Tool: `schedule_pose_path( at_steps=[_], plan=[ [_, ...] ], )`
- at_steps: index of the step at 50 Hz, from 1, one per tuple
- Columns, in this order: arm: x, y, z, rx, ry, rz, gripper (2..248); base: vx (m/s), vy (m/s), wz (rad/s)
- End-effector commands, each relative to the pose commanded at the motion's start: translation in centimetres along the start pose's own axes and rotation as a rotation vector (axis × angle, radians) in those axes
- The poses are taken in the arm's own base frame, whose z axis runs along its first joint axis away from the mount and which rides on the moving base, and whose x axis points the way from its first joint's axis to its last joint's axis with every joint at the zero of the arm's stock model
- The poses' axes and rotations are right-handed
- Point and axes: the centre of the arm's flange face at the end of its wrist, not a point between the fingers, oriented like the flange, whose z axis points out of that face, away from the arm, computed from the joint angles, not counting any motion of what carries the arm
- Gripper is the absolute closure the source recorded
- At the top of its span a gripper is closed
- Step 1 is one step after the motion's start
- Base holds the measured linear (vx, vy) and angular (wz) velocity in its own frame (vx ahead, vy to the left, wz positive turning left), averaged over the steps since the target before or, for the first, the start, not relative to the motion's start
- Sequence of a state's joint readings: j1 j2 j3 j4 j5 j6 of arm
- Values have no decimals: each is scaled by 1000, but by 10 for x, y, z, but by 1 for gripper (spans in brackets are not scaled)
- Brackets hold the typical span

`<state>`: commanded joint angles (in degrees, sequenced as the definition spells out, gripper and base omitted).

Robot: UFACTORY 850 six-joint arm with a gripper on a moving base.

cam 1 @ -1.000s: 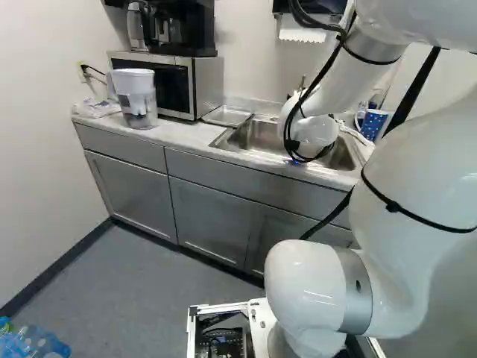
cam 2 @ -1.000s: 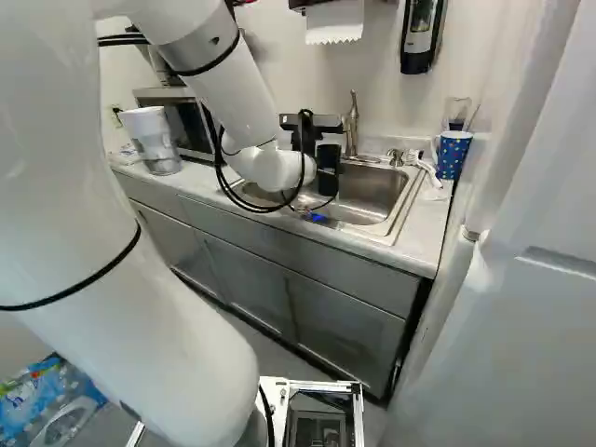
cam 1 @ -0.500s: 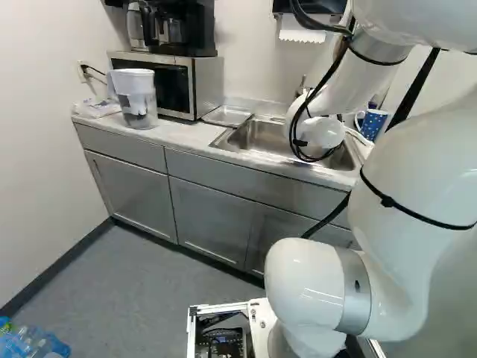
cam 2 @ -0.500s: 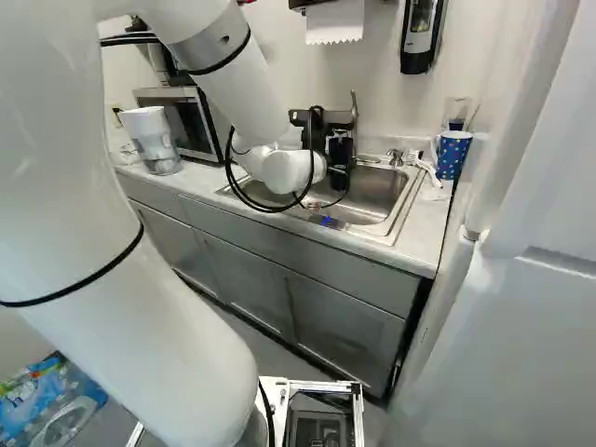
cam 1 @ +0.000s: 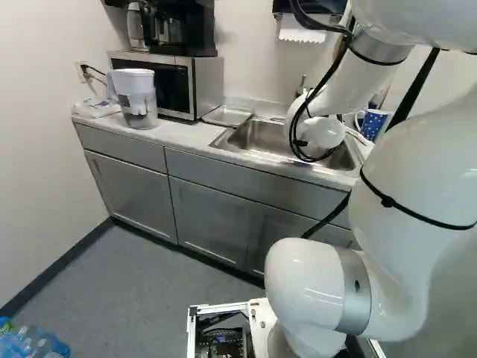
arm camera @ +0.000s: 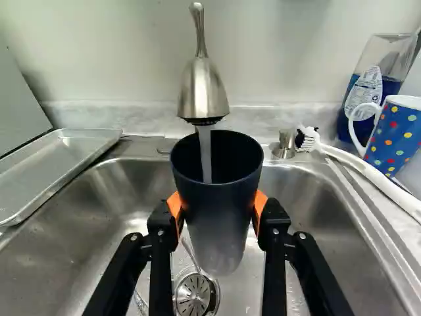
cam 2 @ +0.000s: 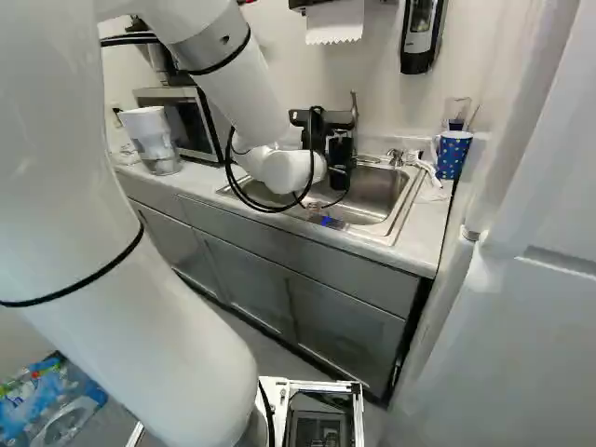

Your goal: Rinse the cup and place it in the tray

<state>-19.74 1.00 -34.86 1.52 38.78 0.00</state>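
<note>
Cup (arm camera: 220, 217) upright between the tool's (arm camera: 217, 210) orange pads (arm camera: 260, 205), mouth above them

Cup (arm camera: 218, 217) between pads (arm camera: 261, 203), faucet (arm camera: 202, 92) above (water (arm camera: 205, 155) running in)

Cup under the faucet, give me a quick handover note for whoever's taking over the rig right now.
Gripper: shut on the dark cup, a finger on each side; the cup is upright over the sink, above the drain.
Faucet: running, its stream falling into the cup's mouth.
Tray: on the counter beside the sink, between it and the microwave.
Done: cup gripped and under the water.
Left: finish the rinse, probably tip the water out, then set the cup in the tray.
</note>
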Motion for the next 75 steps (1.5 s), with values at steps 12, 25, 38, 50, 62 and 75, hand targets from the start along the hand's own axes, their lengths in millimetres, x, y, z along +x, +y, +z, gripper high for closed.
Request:
schedule_pose_path(
  at_steps=[12,25,38,50,62,75],
  plan=[
    [0,0,0,0,0,0,127,0,0,0],
    [0,0,0,0,0,0,127,0,0,0],
    [0,0,0,0,0,0,127,0,0,0],
    [0,0,0,0,0,0,127,0,0,0],
    [0,0,0,0,0,0,127,0,0,0],
    [0,0,0,0,0,0,127,0,0,0]
  ],
)
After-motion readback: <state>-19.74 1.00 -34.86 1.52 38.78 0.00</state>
